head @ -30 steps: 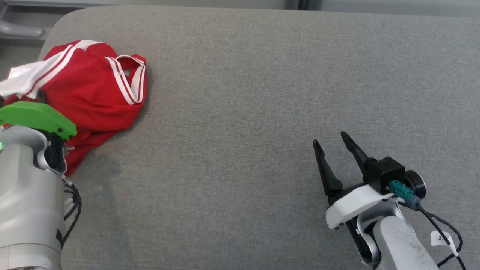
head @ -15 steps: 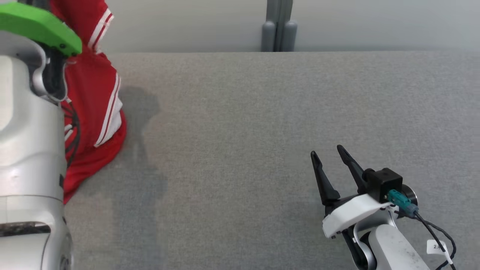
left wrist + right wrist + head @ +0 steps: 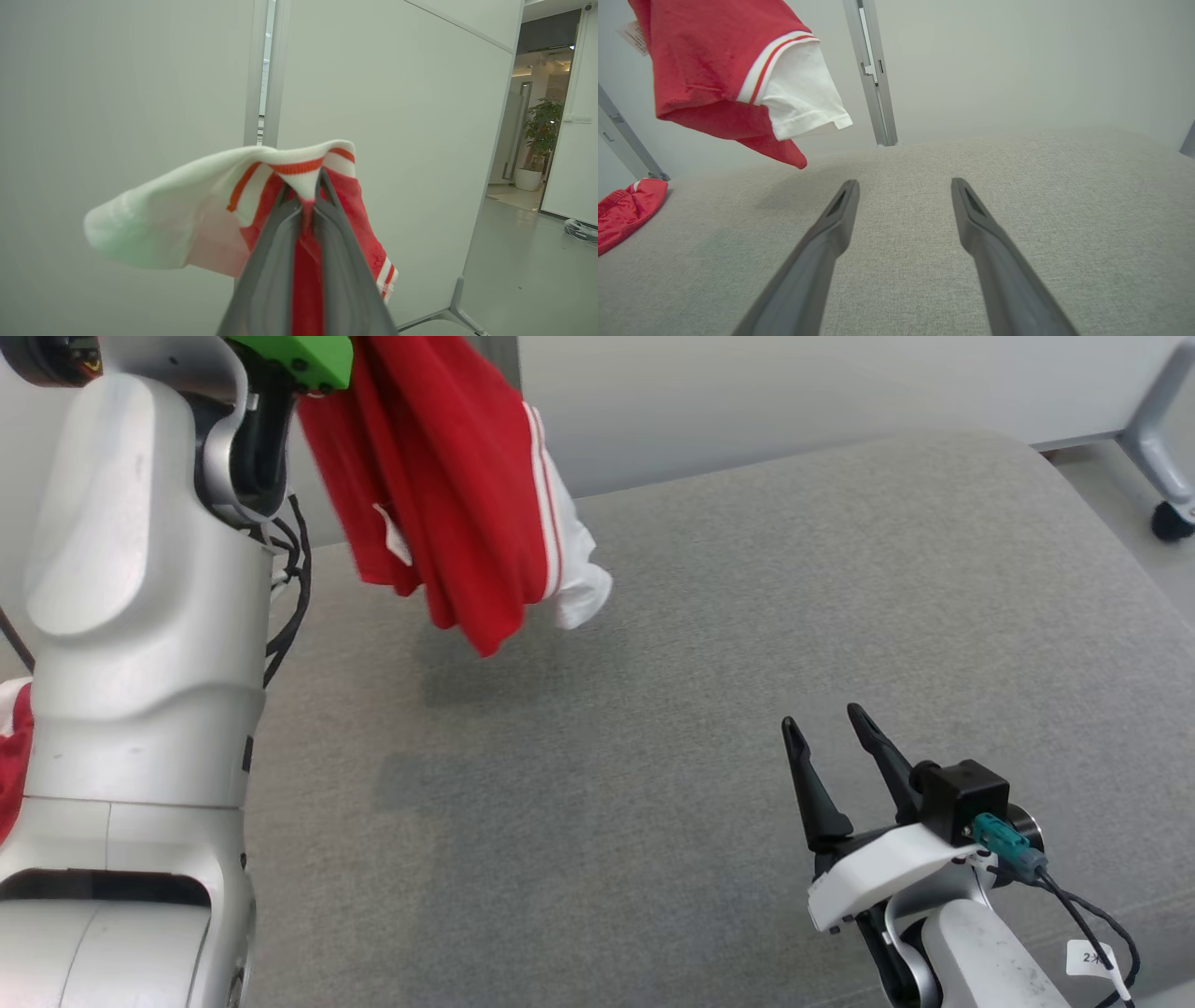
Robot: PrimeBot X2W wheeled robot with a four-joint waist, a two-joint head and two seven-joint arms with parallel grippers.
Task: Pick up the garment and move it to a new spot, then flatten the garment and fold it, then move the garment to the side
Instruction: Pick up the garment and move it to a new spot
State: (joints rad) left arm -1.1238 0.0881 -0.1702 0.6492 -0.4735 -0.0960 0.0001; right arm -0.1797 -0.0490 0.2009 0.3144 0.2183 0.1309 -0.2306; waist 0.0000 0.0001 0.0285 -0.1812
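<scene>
The garment (image 3: 448,495), a red shirt with white stripes and a white sleeve, hangs in the air above the back left of the grey padded surface (image 3: 747,616). In the left wrist view my left gripper (image 3: 306,189) is shut on a striped fold of the garment (image 3: 299,170), and the cloth drapes to both sides of the fingers. The raised left arm (image 3: 140,616) fills the left of the head view. Low at the right, my right gripper (image 3: 822,719) stands open and holds nothing. The right wrist view shows the garment (image 3: 724,70) hanging to the upper left of the right gripper (image 3: 903,183), well apart from it.
A second red cloth (image 3: 626,210) lies at the surface's far left edge, partly hidden behind my left arm in the head view. Pale partition panels with a metal post (image 3: 873,70) stand behind the surface. A wheeled leg (image 3: 1167,518) stands at the back right.
The left arm has lifted the garment off the surface and carried it up and to the right; it now hangs free. The head camera has shifted. The right gripper stays open.
</scene>
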